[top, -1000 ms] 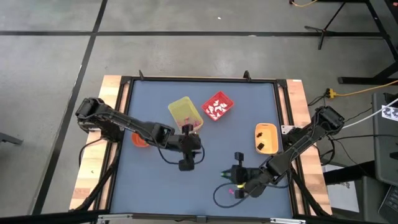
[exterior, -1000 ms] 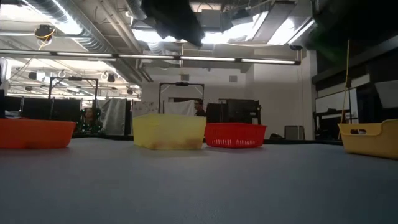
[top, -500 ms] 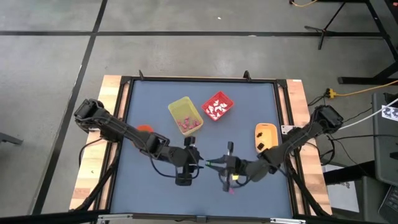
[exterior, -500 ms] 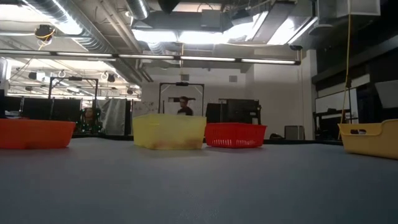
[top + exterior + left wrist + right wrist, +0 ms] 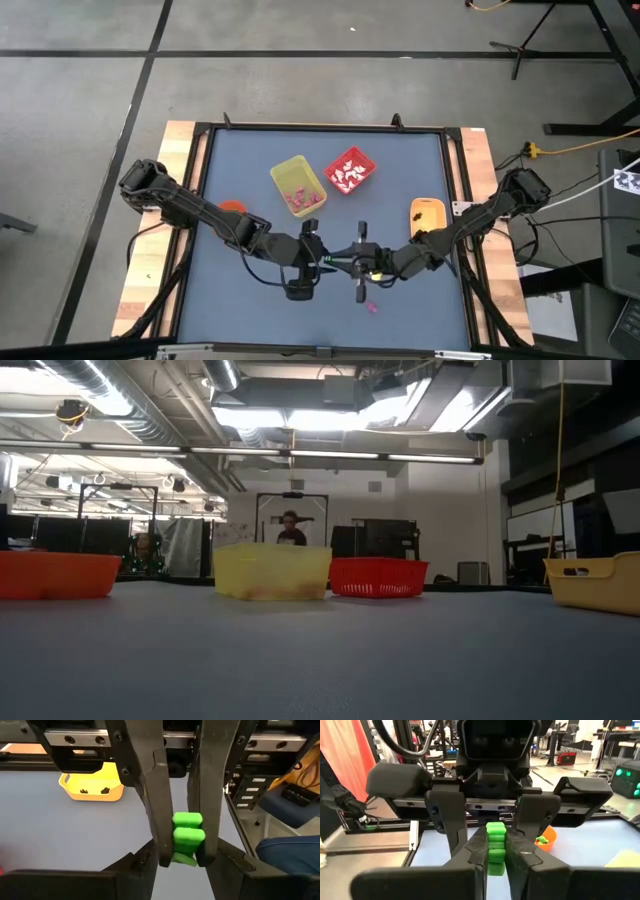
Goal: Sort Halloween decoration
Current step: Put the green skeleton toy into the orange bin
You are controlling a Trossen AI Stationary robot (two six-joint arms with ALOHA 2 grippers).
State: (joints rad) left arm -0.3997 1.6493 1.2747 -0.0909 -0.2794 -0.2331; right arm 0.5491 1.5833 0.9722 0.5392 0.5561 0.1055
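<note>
A small ribbed green Halloween decoration (image 5: 495,842) hangs above the table's near middle, with my right gripper (image 5: 354,264) shut on it. My left gripper (image 5: 322,258) faces it from the table's left. It is open, and its fingers (image 5: 144,857) stand on either side of the right fingertips and the trinket (image 5: 187,837) without touching. A pink trinket (image 5: 371,308) lies on the table near the front edge. More pink ones lie in the yellow bin (image 5: 298,185) and white ones in the red bin (image 5: 349,171). Neither gripper shows in the low view. My right gripper pinches the green trinket by two opposite sides (image 5: 495,856) between its two fingers. The fingers lie about level and come from the table's right. The trinket stands upright in the hold, its top above the fingertips, lifted clear of the table.
The orange tray (image 5: 427,221) with black trinkets stands at the right. The orange bowl (image 5: 231,207) at the left holds a green trinket (image 5: 540,840). The bins stand at the far middle (image 5: 272,571). A person (image 5: 291,530) stands in the room beyond.
My right gripper has risen from the near right of the table, tipped from pointing down to level, and gone toward the left gripper with the green trinket. My left gripper has left the yellow bin, come toward the near edge and tipped up to face it.
</note>
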